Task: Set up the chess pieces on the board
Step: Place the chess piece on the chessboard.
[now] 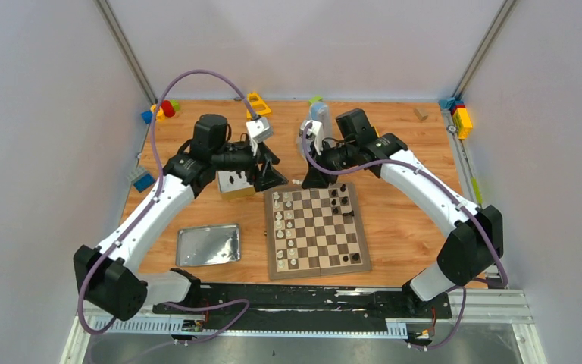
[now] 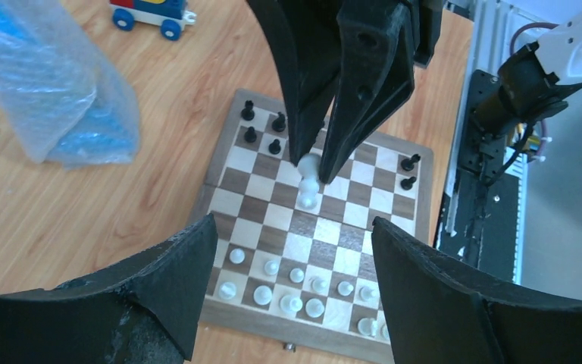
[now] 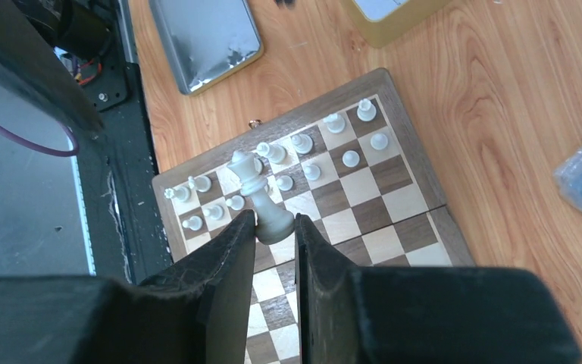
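Observation:
The board (image 1: pixel 326 231) lies at the table's middle. Cream-white chess pieces (image 1: pixel 284 226) fill its two left columns; a few black ones (image 1: pixel 342 201) stand on its right side. My right gripper (image 3: pixel 274 224) is shut on the base of a tall cream-white piece (image 3: pixel 256 189), held above the board's far end. In the left wrist view that piece (image 2: pixel 308 180) hangs from the right fingertips (image 2: pixel 326 152) over the middle squares. My left gripper (image 2: pixel 294 250) is open and holds nothing, hovering above the white rows (image 2: pixel 295 288) near the board's far left corner (image 1: pixel 269 176).
A silver tin lid (image 1: pixel 208 244) lies left of the board, and the open tin (image 1: pixel 235 184) sits behind it under the left arm. A bubble-wrap bag (image 2: pixel 53 91) lies beyond the board. Toy blocks (image 1: pixel 163 110) dot the back edge and corners.

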Robot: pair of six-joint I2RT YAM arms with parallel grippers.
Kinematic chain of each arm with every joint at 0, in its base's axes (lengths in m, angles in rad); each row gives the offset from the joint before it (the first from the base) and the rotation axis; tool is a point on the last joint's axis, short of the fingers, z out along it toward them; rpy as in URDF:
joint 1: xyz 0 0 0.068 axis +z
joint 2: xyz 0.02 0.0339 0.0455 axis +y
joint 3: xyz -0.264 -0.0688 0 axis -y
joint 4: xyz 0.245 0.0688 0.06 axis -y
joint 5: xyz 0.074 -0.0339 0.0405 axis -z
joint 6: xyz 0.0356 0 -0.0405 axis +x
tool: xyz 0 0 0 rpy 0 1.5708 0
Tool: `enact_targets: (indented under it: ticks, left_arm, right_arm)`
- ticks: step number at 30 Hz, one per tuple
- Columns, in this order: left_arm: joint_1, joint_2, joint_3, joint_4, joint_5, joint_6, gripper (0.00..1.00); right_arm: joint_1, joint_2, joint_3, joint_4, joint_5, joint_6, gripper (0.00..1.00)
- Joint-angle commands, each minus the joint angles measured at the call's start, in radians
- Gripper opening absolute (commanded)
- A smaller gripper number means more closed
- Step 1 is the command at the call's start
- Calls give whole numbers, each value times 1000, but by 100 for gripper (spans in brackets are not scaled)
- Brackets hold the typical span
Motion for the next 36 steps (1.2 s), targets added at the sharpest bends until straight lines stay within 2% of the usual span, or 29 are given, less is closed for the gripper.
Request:
enact_targets:
  ticks: [1,7,26,36]
  left_arm:
    - [-49,65,78,47,24,-69,81]
    - [-76,122,106,58,24,-81,75]
    - [-117,200,158,22,40,-86,44]
    - [-119,192,152,11,34,-75,42]
  right_arm:
    - [-13,-6,13,83,-85,65,0]
    - [-36,-10,14,96,-116,98,0]
    - [-58,-13,7,105,-142,115,0]
    - [-71,-10,2,105,-150,117,0]
